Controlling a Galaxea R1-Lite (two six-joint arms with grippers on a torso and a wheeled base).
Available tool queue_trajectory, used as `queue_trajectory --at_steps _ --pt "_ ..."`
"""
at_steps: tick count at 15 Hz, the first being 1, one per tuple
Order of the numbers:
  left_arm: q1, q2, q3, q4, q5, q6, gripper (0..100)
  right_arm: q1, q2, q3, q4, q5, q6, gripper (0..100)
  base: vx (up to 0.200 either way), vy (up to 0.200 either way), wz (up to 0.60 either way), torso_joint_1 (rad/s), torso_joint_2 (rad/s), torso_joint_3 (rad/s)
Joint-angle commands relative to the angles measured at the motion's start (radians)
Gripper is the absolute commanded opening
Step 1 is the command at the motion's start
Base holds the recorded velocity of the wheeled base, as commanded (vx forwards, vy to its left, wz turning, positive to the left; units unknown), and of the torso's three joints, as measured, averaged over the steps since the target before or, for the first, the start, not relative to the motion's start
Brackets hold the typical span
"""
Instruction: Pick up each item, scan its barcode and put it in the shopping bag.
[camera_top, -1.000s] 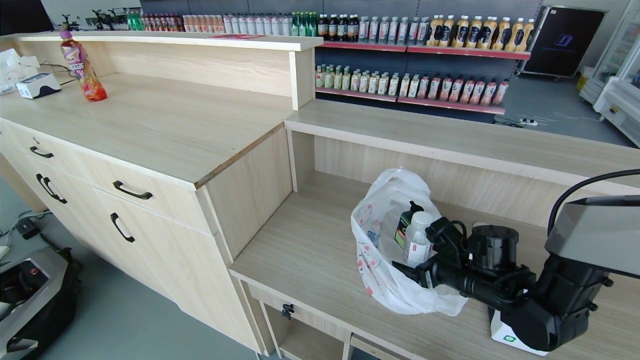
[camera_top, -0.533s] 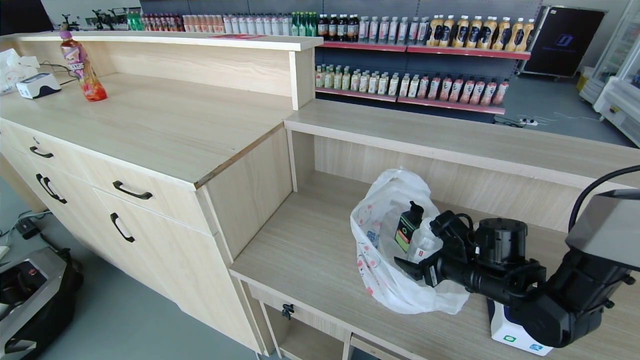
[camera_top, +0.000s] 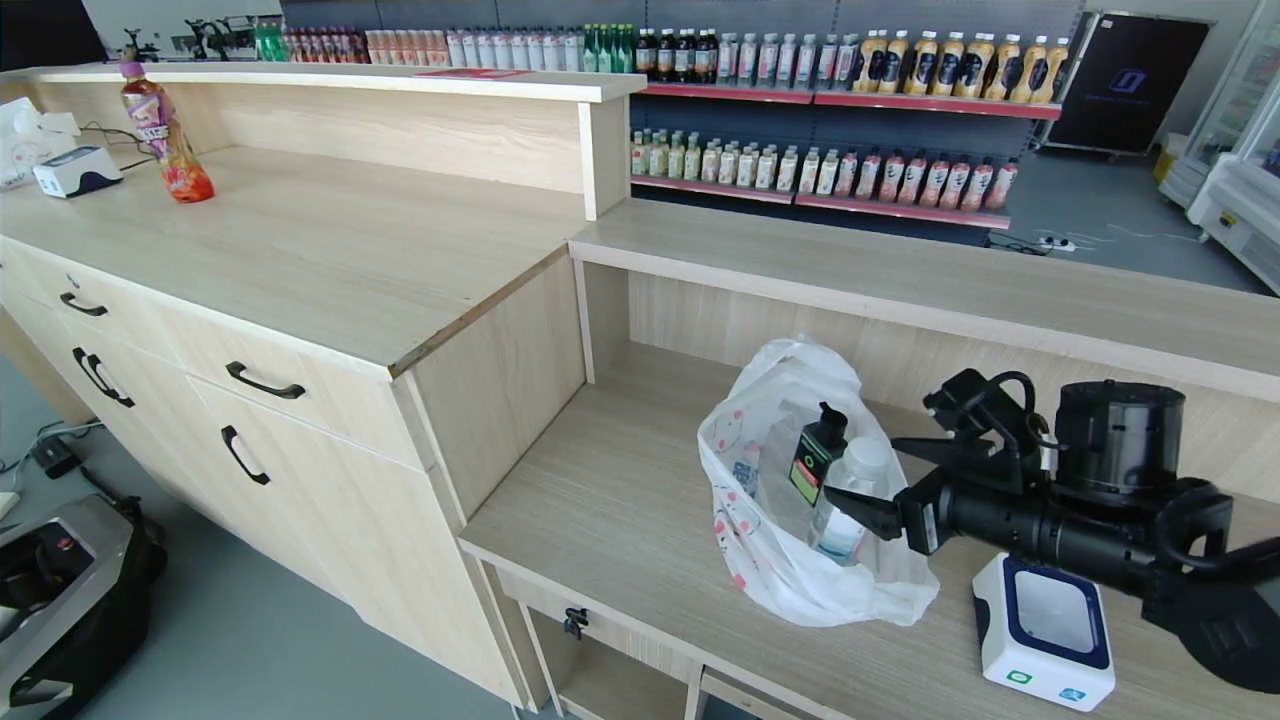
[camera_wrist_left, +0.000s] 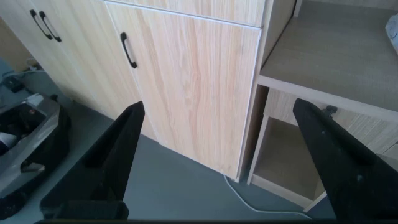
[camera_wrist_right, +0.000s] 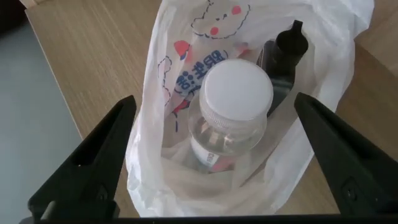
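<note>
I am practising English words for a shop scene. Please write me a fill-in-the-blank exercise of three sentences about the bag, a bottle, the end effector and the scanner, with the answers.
1. In the shopping bag, the clear bottle has a ____ cap.
2. The right end effector near the bag is ____ and holds nothing.
3. The white scanner rests on the ____, not in the bag.
Missing words: white; open; counter.

Wood counter (camera_top: 330, 260), drawer handles (camera_top: 264, 381), bg drink shelves (camera_top: 900, 101)
</note>
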Motion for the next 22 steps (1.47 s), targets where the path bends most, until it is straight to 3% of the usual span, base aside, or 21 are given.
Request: queue_trajectory --at_steps 1,5,7,9,12,13,17,21,22 --pt "0.0 0.0 0.0 0.0 0.001 0.0 100 -0.029 -0.257 -0.001 0.112 -0.002 -0.052 100 0.0 0.0 0.0 0.0 0.0 0.0" --pt "0.0 0.0 0.0 0.0 0.001 0.0 100 -0.097 -0.437 -0.009 0.196 -0.004 -0.22 100 0.0 0.0 0.0 0.0 0.0 0.0" --pt "0.0 0.0 0.0 0.0 0.001 0.0 100 -0.12 -0.471 -0.095 0.227 -0.007 -0.261 100 0.0 0.0 -0.6 0.0 0.0 0.0" --pt "0.0 0.0 0.0 0.0 0.001 0.0 100 -0.12 -0.491 -0.26 0.38 -0.076 -0.258 100 0.0 0.0 -0.6 0.002 0.0 0.002" --pt "0.0 0.0 0.0 0.0 0.001 0.0 100 -0.123 -0.517 -0.53 0.737 -0.218 -0.157 100 0.0 0.0 -0.6 0.007 0.0 0.001" --pt "0.0 0.0 0.0 0.0 0.001 0.0 100 -0.147 -0.532 -0.561 0.823 -0.249 -0.131 100 0.0 0.0 -0.6 -0.002 0.01 0.007" --pt "0.0 0.0 0.0 0.0 0.001 0.0 100 -0.336 -0.621 -0.493 0.987 -0.267 -0.063 100 0.0 0.0 -0.6 0.002 0.0 0.004" --pt "0.0 0.0 0.0 0.0 0.001 0.0 100 -0.451 -0.808 -0.191 0.874 -0.303 0.11 100 0.0 0.0 -0.15 0.001 0.0 0.002" --pt "0.0 0.0 0.0 0.0 0.001 0.0 100 -0.488 -0.92 -0.039 0.86 -0.306 0.129 100 0.0 0.0 0.0 0.0 0.0 0.0"
